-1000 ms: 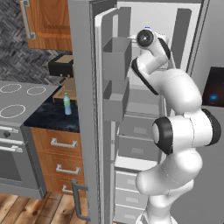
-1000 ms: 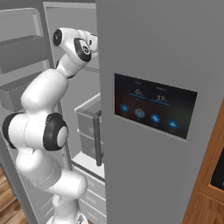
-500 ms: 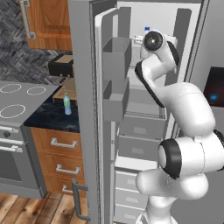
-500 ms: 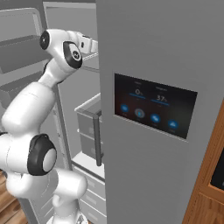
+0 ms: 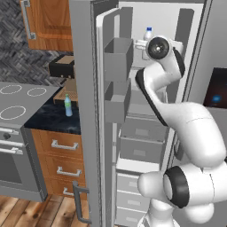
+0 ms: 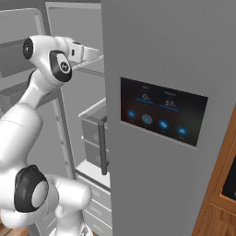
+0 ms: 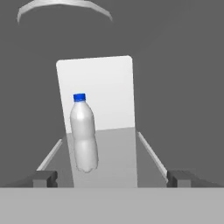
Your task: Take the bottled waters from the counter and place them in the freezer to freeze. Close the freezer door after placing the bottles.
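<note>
The white bottled water [image 7: 83, 135] with a blue cap stands upright on the freezer's top shelf [image 7: 113, 153], its cap also peeking over my hand [image 5: 147, 33]. My gripper [image 7: 112, 178] is open, a short way back from that bottle, with nothing between its fingertips [image 7: 43, 178]. The clear green-capped bottled water [image 5: 68, 105] stands on the black counter [image 5: 48, 117], left of the freezer door [image 5: 84, 111]. That door is swung wide open, its grey bins [image 5: 117, 57] facing the white freezer interior [image 5: 144, 133].
The grey stovetop [image 5: 20, 99] lies left of the counter, with brown drawers [image 5: 60, 153] below. A wooden wall cupboard [image 5: 46, 24] hangs above. The grey door with the blue-lit panel [image 6: 161, 115] bounds the freezer on the right. My arm's elbow [image 5: 195, 133] is out to the right of the doorway.
My hand has drawn back from the top shelf, leaving the white bottle standing free there. The elbow has swung out to the right. The green-capped bottle has not moved.
</note>
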You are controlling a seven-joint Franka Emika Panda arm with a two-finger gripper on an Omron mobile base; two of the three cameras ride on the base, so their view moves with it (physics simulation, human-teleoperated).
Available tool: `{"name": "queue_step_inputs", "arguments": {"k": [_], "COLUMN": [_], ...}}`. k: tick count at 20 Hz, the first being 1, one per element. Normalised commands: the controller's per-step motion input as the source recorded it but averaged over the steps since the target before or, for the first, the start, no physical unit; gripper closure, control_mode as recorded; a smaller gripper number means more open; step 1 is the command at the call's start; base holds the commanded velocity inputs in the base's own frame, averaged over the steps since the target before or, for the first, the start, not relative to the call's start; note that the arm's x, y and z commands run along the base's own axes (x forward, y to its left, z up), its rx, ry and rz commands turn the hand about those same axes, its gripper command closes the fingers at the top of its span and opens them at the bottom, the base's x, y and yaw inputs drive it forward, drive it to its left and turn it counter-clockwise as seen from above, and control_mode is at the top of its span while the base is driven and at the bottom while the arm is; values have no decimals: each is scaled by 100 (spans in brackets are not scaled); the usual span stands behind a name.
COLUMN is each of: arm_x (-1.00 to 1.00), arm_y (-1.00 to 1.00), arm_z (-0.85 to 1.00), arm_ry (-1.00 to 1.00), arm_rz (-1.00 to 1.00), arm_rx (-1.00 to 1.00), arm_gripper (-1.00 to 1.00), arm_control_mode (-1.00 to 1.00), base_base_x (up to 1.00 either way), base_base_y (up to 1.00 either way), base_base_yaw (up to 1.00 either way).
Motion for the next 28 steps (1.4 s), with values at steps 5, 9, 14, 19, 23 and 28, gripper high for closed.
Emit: {"name": "queue_step_inputs", "arguments": {"k": [5, 9, 14, 19, 23, 28], "arm_x": [-91, -91, -75, -99, -92, -82], "arm_y": [4, 4, 23, 6, 1, 9], "arm_z": [30, 21, 0, 0, 0, 0], "arm_ry": [-2, -1, 4, 0, 6, 22], "arm_rz": [0, 3, 14, 18, 15, 4], "arm_rx": [1, 4, 6, 7, 1, -1], "arm_gripper": [-100, -100, -100, -100, -100, -100], "arm_control_mode": [-100, -100, -100, -100, -100, -100], "base_base_x": [0, 0, 0, 0, 0, 0], "base_base_y": [0, 0, 0, 0, 0, 0], "base_base_yaw": [0, 0, 0, 0, 0, 0]}}
